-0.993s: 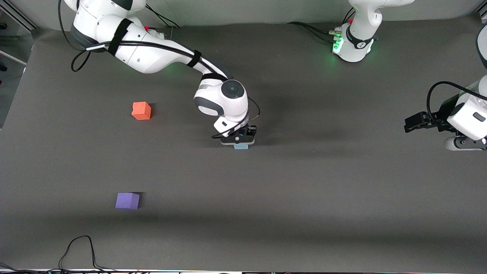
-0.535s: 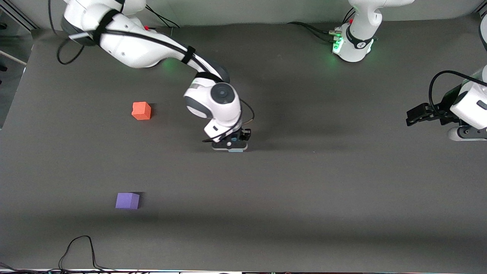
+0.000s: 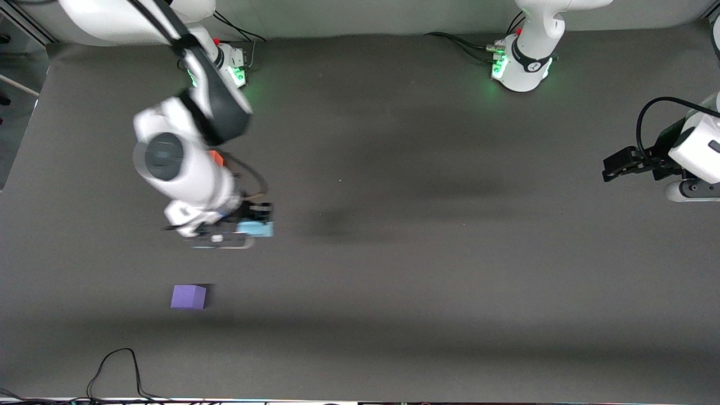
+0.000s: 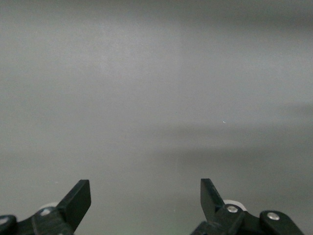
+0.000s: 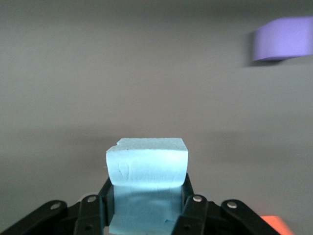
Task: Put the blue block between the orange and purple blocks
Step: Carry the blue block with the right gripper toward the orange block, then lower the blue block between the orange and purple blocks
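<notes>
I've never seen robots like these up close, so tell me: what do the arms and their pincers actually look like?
Both arms have glossy white rounded shells with dark grey joint bands, and green lights glow at their bases. Black cables run along the right arm, held by black straps; a black cable loops over the left arm's wrist. The right gripper and left gripper are black, each with two flat wedge-shaped fingers fixed by silver screws.

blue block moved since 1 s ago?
Yes. The blue block, held in the right gripper, went toward the right arm's end, closer to the purple block.

Dark grey matte table point(image 3: 450, 281); black cable point(image 3: 121, 365) looped at near edge; soft shadows.
</notes>
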Motion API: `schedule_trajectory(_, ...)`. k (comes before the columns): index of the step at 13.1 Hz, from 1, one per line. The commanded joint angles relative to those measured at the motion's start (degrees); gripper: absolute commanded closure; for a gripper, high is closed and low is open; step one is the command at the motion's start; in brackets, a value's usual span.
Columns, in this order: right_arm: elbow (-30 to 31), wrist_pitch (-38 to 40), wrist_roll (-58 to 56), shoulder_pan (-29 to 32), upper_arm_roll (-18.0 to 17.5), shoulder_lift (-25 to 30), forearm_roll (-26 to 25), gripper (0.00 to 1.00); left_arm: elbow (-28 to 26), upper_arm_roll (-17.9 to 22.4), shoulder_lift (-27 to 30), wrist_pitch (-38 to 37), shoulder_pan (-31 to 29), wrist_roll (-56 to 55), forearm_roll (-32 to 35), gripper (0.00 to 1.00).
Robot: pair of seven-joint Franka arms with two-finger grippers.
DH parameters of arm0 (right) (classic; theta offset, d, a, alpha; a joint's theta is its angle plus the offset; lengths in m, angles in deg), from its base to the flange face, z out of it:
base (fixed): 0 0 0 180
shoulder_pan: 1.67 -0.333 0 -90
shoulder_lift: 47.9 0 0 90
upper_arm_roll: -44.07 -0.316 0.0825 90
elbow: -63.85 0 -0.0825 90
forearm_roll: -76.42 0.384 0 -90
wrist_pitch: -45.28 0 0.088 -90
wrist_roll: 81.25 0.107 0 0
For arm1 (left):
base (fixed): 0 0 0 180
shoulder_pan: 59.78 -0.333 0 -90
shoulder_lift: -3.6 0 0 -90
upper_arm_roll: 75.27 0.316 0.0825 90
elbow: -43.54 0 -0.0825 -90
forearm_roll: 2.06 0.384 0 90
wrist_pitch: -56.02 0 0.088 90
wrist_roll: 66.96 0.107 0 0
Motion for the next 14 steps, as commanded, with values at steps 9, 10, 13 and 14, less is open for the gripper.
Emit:
schedule_trajectory(9, 31.4, -36.7, -17.4, -1.0, 18.1, 0.3, 2.3, 0.81, -2.0, -0.1, 2.9, -0.6, 0.4, 1.0, 1.1, 0.0)
schedule_trajectory(10, 31.4, -37.0, -17.4, -1.0, 18.1, -0.8, 2.3, 0.81, -2.0, -0.1, 2.9, -0.6, 0.4, 1.0, 1.1, 0.0)
schedule_trajectory(13, 31.5, -37.3, -17.5, -1.0, 18.2, -1.7, 2.3, 0.78, -1.7, -0.1, 2.6, -0.8, 0.4, 1.0, 1.1, 0.0)
schedule_trajectory(14, 31.6, -37.3, -17.4, -1.0, 18.2, -1.8, 2.3, 0.74, -1.7, -0.1, 2.6, -1.0, 0.4, 0.9, 1.0, 0.0)
